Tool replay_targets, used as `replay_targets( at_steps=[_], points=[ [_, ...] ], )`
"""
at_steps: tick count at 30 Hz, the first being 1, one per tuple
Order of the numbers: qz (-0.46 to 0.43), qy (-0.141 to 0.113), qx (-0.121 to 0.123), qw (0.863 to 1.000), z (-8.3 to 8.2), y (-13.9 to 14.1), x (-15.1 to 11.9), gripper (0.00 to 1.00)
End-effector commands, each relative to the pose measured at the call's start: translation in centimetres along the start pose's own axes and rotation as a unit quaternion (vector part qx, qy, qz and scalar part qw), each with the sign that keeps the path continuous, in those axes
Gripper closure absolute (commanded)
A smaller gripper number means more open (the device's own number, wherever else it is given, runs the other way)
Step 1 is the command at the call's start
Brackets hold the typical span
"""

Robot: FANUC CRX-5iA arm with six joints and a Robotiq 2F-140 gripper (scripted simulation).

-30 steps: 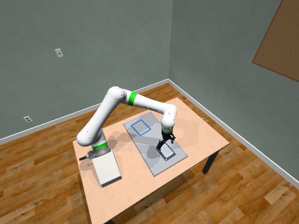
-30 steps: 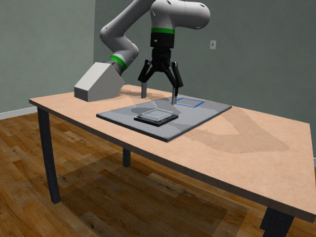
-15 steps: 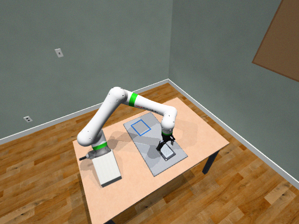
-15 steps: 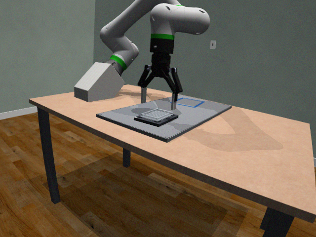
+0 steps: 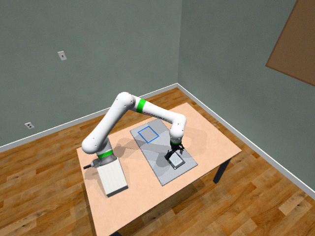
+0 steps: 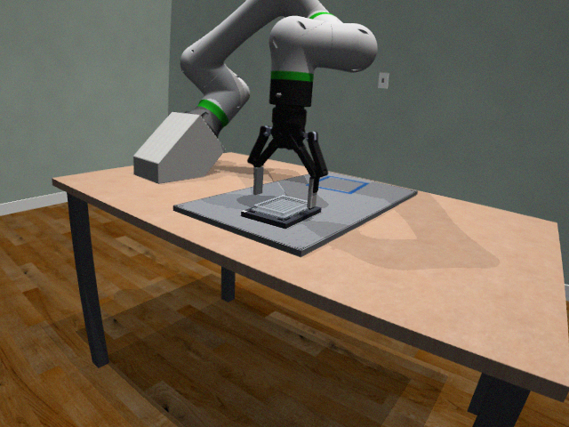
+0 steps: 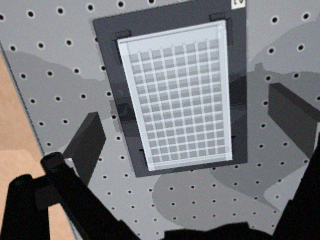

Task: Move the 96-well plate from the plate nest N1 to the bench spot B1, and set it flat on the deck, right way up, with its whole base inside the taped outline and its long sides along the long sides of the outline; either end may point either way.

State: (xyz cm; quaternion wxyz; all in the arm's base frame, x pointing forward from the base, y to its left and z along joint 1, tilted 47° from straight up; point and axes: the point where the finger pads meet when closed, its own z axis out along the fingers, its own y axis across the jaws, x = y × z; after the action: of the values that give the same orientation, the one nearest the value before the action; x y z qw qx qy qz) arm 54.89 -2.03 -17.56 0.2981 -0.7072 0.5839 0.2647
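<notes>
— Plate position, please?

— The 96-well plate (image 7: 176, 97) lies flat and right way up in the dark plate nest N1 (image 7: 235, 125), directly under my tool (image 6: 284, 191). Its long sides run between my two fingers, one finger (image 6: 258, 180) on each side of it.

— Are you touching it?

— No. My tool stands spread to its full width and grips nothing. In the exterior view the fingertips hang just above the level of the plate's top, one on each long side, apart from it.

— What lies beyond the nest?

— The nest sits on the grey perforated deck (image 6: 348, 209). Farther along that deck, past my tool on the side toward my own base, is the blue taped outline B1 (image 5: 148, 133), well apart from the plate. The deck rests on the peach surface (image 6: 450, 294). My base stands on that same surface, with a grey box (image 5: 113, 179) just beside it.

— And the room?

— Wooden floor (image 5: 38, 183) and grey-green walls (image 5: 88, 50) around us.
</notes>
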Motion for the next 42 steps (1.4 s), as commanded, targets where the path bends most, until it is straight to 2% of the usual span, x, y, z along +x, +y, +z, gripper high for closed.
replay_targets(
  at_steps=[1,13,14,42],
  points=[
    [0.000,0.000,0.000,1.000,0.48,-0.01,0.02,0.00],
    [0.000,0.000,0.000,1.000,0.48,-0.01,0.02,0.00],
    [0.000,0.000,0.000,1.000,0.48,-0.01,0.02,1.00],
    [0.000,0.000,0.000,1.000,0.48,-0.01,0.02,1.00]
  ],
)
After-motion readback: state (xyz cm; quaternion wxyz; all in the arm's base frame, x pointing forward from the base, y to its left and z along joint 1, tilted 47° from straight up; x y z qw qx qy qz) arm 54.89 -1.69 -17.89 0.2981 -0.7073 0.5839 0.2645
